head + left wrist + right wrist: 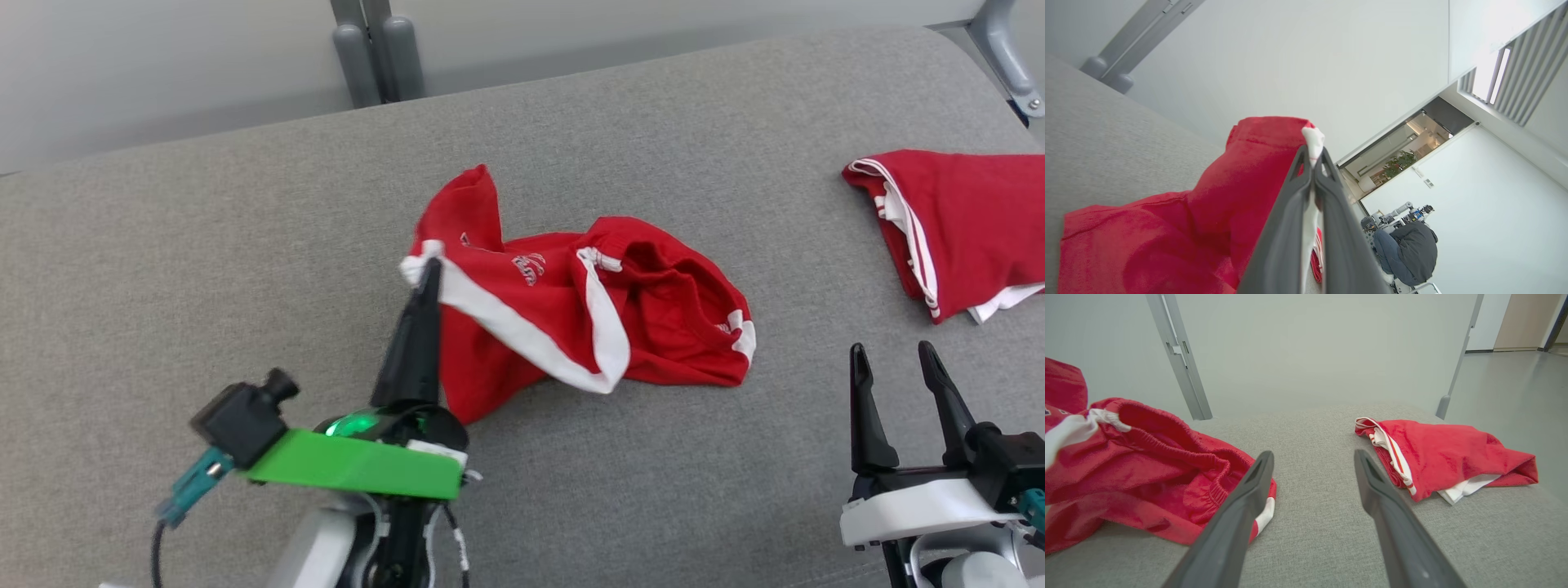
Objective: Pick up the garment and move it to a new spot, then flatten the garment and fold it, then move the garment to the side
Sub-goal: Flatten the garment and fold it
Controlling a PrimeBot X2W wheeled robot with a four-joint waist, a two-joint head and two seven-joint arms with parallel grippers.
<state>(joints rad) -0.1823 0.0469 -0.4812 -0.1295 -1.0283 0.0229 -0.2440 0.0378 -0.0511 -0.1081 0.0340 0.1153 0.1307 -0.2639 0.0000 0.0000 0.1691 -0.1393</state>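
The garment (571,318) is a pair of red shorts with white trim, crumpled in the middle of the grey padded surface (204,245). My left gripper (430,269) is shut on the white trim at the garment's left corner, which is lifted high. In the left wrist view the white hem (1313,143) pokes out between the closed fingers (1290,212), with red cloth (1167,237) hanging to the left. My right gripper (894,363) stands open at the lower right, apart from the garment (1139,477), nothing between its fingers (1237,522).
A second red garment with white stripes (955,224) lies folded at the far right edge; it is also in the right wrist view (1445,457). Grey metal legs (375,49) stand behind the surface. A person (1408,253) crouches far off in the room.
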